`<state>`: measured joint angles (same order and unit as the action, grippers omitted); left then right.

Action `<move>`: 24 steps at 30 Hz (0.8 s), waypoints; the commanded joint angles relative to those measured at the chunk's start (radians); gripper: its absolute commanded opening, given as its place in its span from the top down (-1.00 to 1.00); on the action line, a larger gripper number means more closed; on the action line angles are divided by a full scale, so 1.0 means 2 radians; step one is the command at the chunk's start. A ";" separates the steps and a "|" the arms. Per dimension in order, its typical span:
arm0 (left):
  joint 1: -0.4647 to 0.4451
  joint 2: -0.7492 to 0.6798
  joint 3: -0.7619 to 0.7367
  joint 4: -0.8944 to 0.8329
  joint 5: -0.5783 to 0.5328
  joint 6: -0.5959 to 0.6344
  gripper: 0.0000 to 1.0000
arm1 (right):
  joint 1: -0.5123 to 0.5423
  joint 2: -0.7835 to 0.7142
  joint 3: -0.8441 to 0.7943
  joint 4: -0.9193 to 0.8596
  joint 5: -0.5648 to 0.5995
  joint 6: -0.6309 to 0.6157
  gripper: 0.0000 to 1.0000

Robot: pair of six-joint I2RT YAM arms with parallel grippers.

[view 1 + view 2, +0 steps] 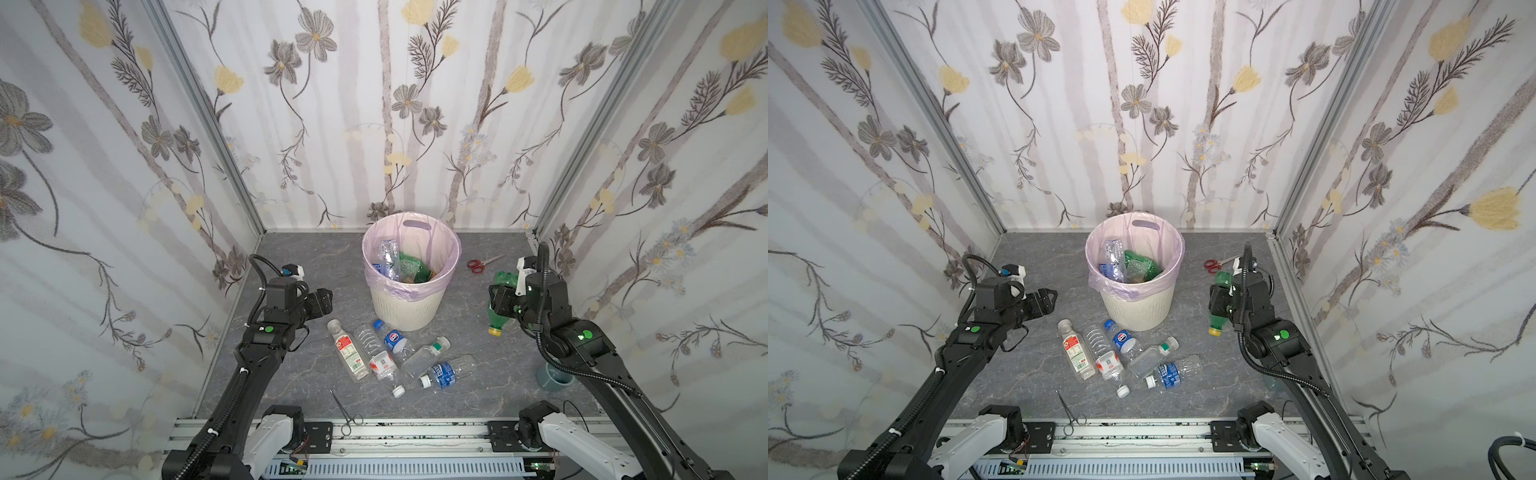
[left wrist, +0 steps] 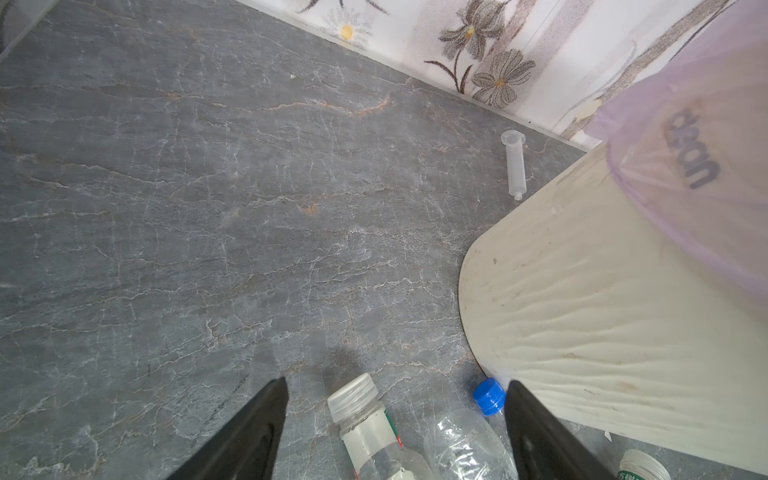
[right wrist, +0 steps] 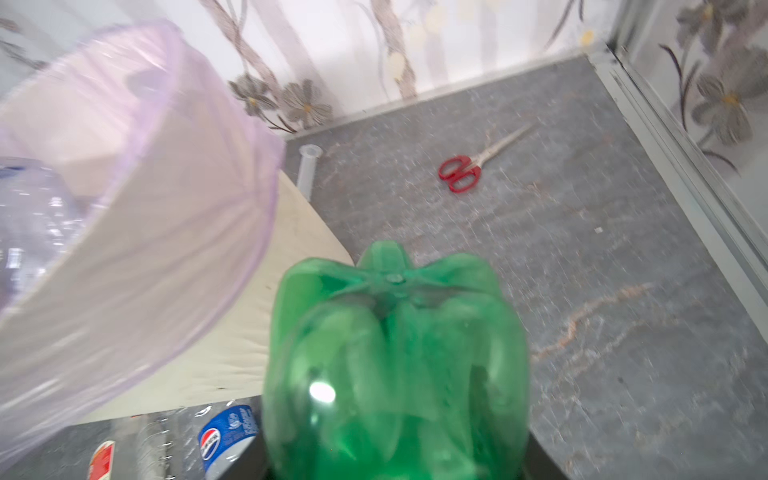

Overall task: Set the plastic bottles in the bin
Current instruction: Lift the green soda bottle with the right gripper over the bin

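Grey marbled tabletop (image 1: 291, 257), floral walls: in both top views your right gripper (image 1: 500, 300) is clamped on the green bottle (image 1: 497, 319), cap down, beside the bin (image 1: 401, 309), not over it. Left wrist: your left gripper (image 2: 397, 384) gapes empty above the loose bottles (image 2: 374, 432). Right wrist: the bin's rim sits close. Swing low and you'll clip it, or the slick bottle slips.
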<state>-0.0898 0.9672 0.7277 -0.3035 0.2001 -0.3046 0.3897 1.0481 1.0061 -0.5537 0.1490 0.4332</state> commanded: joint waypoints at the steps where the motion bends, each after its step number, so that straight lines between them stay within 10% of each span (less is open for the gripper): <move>1: 0.001 -0.011 -0.004 0.022 -0.015 -0.008 -0.67 | -0.001 0.014 0.032 0.057 -0.046 -0.050 0.00; 24: 0.002 -0.026 -0.017 0.024 -0.048 -0.015 -0.67 | 0.023 0.177 0.226 0.188 -0.204 -0.073 0.08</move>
<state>-0.0879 0.9199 0.6975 -0.2844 0.1253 -0.3267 0.4271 1.3766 1.4353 -0.2523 -0.2230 0.2947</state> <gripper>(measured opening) 0.835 0.532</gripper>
